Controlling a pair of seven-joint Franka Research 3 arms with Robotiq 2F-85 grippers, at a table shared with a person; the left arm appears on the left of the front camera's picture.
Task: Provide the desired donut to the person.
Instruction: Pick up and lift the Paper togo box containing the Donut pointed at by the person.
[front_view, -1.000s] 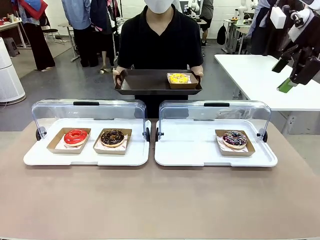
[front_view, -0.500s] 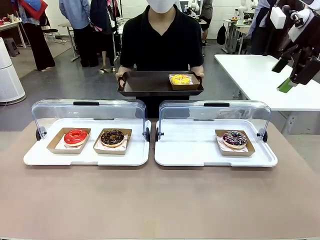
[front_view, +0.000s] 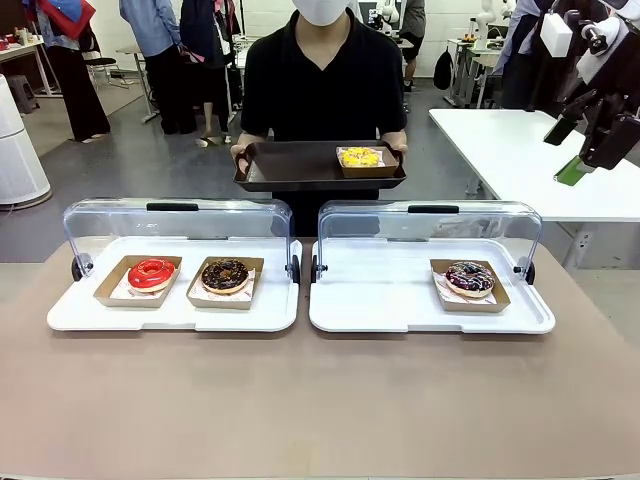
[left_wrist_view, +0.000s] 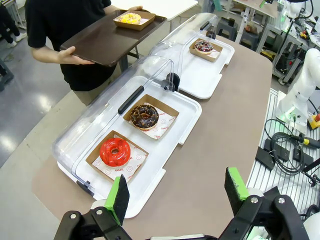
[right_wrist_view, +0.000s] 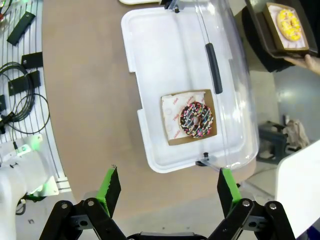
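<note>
Left gripper (left_wrist_view: 177, 189): jaws wide apart, nothing between them. It hangs high over the near edge of the table (left_wrist_view: 235, 120), looking down.
Right gripper (right_wrist_view: 168, 184): also spread wide and empty, raised well above its end of the table.
Below the left gripper: a red donut (left_wrist_view: 115, 151) just past the fingertips, with a chocolate donut (left_wrist_view: 144, 116) beyond it. Each sits in its own carton on a white tray (left_wrist_view: 185, 122).
Below the right gripper: a sprinkled donut (right_wrist_view: 196, 120), straight ahead of the open fingers. It is alone in a carton on the second white tray (right_wrist_view: 150, 55).
Clear lids (front_view: 180, 218): swung back to the far side of both trays. Probably so the donuts can be reached from above.
Person (front_view: 320, 80): stands far beyond both grippers, across the table, holding a brown tray (front_view: 290, 165) level in both hands.
Yellow donut (front_view: 360, 157): in a carton at one end of the brown tray, well out of reach of either gripper.
Why the tray is held so: level and toward the table, seemingly ready to take a donut on its bare half.
Desired donut: no pointing hand visible, so which one is wanted cannot be told.
Stage: neither gripper is committed to a donut yet.
</note>
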